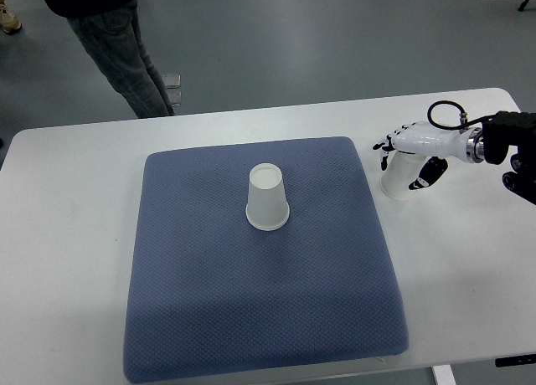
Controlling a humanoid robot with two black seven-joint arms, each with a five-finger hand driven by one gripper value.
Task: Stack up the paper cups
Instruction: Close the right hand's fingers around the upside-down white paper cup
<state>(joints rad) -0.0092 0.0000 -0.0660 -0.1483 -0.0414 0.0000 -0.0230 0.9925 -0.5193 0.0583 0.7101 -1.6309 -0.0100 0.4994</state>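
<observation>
Second paper cup [399,177] is not yet gripped by right hand [416,151], fingers open around it; should be lifted straight, centred over inverted cup [267,198] on blue mat [209,301].

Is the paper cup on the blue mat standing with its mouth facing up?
No. The paper cup stands upside down on the blue mat, closed base on top and wide rim down.
</observation>
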